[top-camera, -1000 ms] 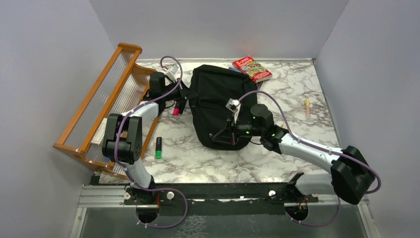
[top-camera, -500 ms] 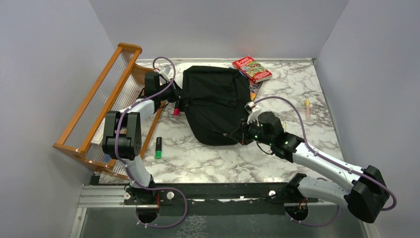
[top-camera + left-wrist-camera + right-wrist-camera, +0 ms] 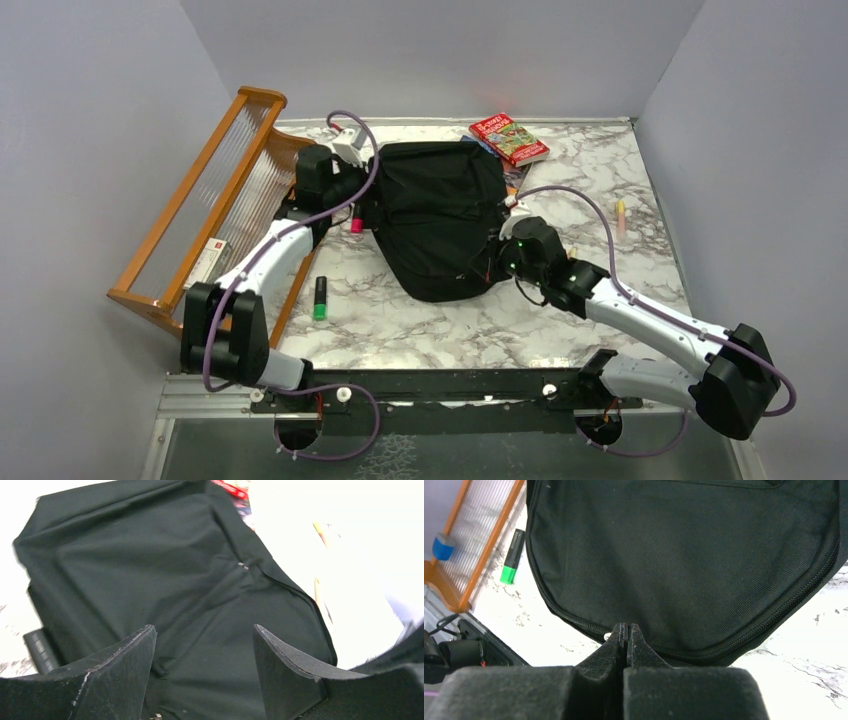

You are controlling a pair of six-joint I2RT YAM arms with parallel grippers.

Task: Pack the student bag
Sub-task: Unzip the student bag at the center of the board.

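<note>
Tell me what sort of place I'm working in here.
Looks like a staged robot test cell: a marble-pattern table boxed in by plain grey walls, with school props laid out: a backpack, a book, a wooden rack.

Left arm (image 3: 265, 255) extends forward with left gripper (image 3: 202, 630) spread wide, while right arm (image 3: 640, 310) angles inward, right gripper (image 3: 626, 628) pinched closed.

Top view overhead, wide; wrist views close on student bag (image 3: 435, 215).

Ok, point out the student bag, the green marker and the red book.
student bag (image 3: 435, 215), top view, middle of black fabric.
green marker (image 3: 320, 298), top view, mid-barrel.
red book (image 3: 510, 139), top view, cover centre.
</note>
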